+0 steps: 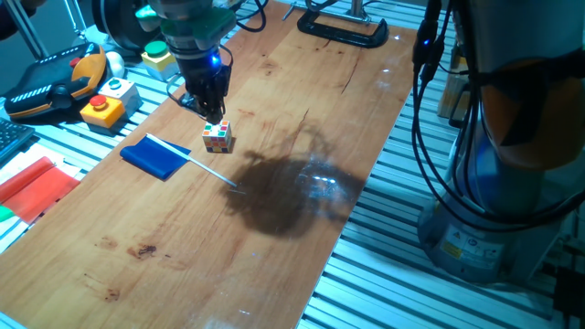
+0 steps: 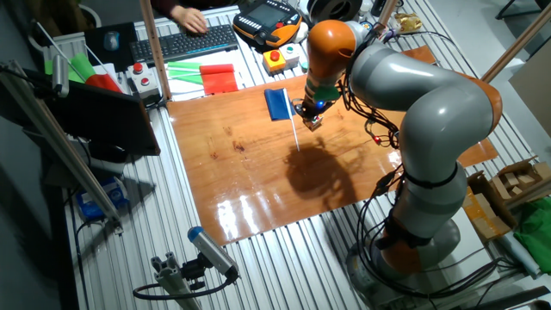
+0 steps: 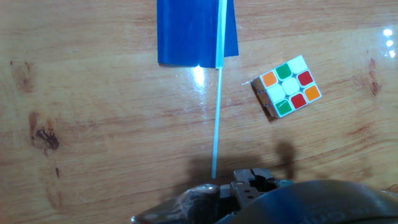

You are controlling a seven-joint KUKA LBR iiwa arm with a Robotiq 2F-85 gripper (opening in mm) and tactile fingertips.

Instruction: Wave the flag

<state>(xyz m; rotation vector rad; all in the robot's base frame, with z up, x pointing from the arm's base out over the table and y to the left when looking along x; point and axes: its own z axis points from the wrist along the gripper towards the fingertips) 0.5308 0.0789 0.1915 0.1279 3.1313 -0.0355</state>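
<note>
We hadn't even picked up the flag yet, it lay flat left of centre, gripper hovering near the cube, jaws closed and empty.

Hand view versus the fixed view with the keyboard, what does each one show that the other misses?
Of these two, only the hand view clearly shows the puzzle cube with its coloured stickers. Only the fixed view with the keyboard shows the whole arm, the red sheet and a person's hand. Both show the flag lying flat on the wooden table, ungrasped.
</note>
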